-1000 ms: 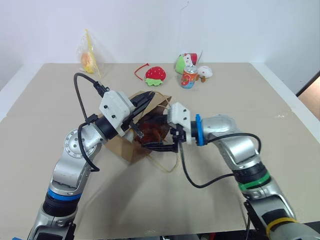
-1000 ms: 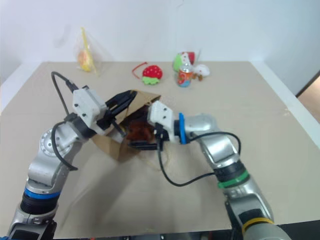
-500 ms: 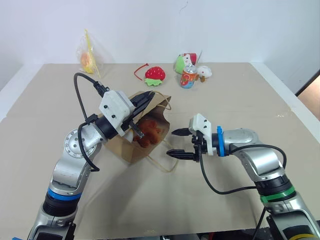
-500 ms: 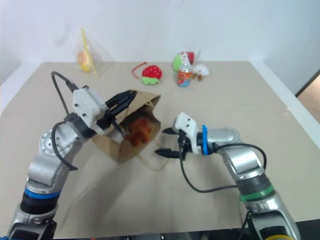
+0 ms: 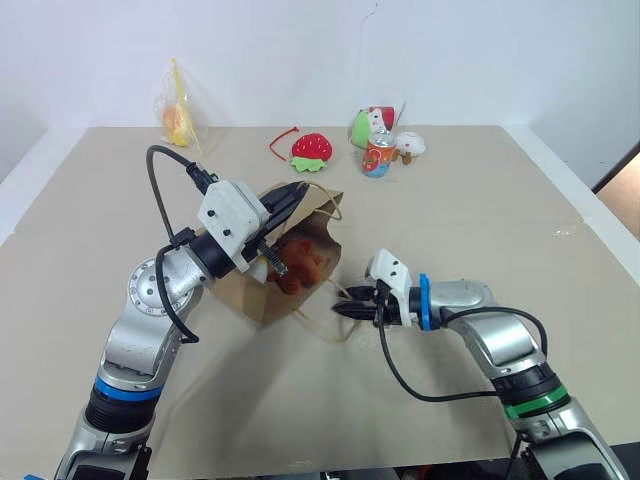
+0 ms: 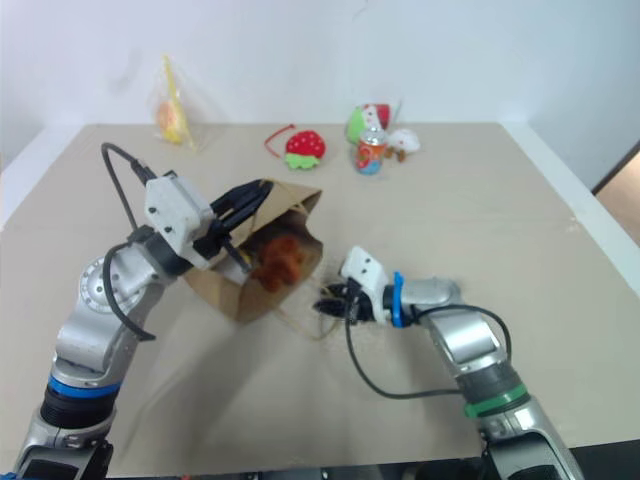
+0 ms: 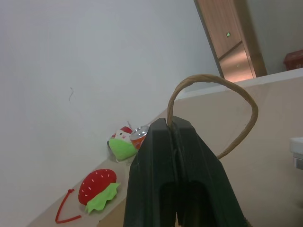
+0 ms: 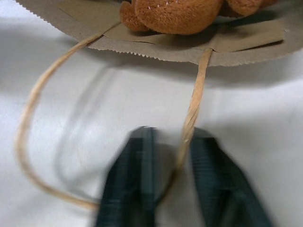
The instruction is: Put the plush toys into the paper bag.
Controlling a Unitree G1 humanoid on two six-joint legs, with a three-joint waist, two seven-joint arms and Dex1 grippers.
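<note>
The brown paper bag (image 5: pixel 258 298) lies tilted on the table with its mouth facing my right arm. My left gripper (image 5: pixel 292 196) is shut on the bag's upper cord handle (image 7: pixel 238 92) and holds the mouth up. The brown monkey plush (image 5: pixel 301 263) sits inside the mouth, also seen in the right wrist view (image 8: pixel 176 11). My right gripper (image 5: pixel 346 306) is low over the table just in front of the bag. It is closing on one strand of the lower handle loop (image 8: pixel 32 106), which runs between its fingers (image 8: pixel 137 170).
At the back left lies a clear yellowish plastic bag (image 5: pixel 176 112) with something orange-yellow inside. A red strawberry plush (image 5: pixel 310 149), a drink can (image 5: pixel 377 157) and small white-and-green toys (image 5: pixel 366 123) stand at the back middle. The table's right edge (image 5: pixel 560 180) is near.
My right gripper came out of the bag's mouth, leaving the monkey plush inside. It sank to the table and is closing on the lower handle. The left arm kept still.
</note>
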